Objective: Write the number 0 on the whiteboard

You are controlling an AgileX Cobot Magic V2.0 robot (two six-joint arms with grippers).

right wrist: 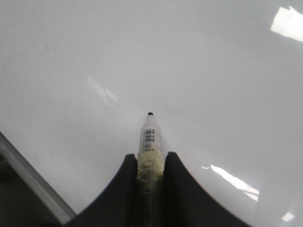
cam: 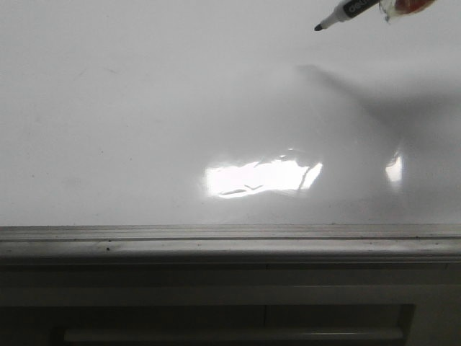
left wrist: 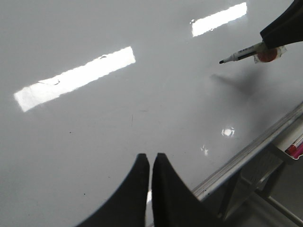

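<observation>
Whiteboard (cam: pixel 144 108) — glossy, glare-streaked, grey frame edge, right claw (right wrist: pixel 150 165) grasping marker (right wrist: pixel 149 137), left claw (left wrist: pixel 150 165) clenched, holding nothing

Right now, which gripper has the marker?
The right gripper: its fingers clamp the marker, tip above the whiteboard. The left gripper is shut, empty.

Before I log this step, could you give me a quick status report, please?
Right gripper shut on marker, tip above whiteboard. Left gripper shut, empty. No 0 drawn yet. Nothing in the way.
</observation>
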